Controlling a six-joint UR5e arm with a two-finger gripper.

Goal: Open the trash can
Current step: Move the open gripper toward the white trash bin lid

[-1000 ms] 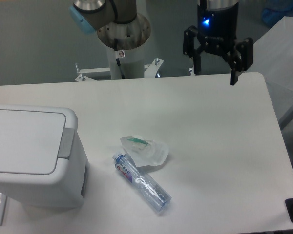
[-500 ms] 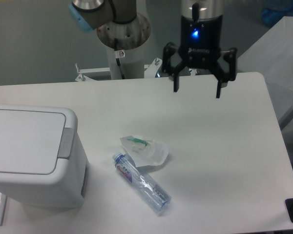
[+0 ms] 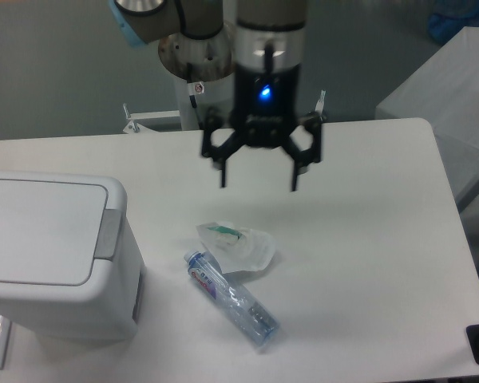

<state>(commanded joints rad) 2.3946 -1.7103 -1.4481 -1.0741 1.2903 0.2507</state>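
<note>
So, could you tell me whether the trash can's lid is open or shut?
Shut: the trash can has its lid lying flat.

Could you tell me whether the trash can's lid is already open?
No, the flat lid lies closed on the trash can, and the open gripper hangs apart from it.

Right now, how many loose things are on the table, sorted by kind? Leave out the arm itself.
Trash can, white, lid closed: 1
Plastic bottle, clear, lying on its side: 1
Clear plastic wrapper with something green inside: 1
Total: 3
The open gripper hangs above the table, holding nothing.
</note>
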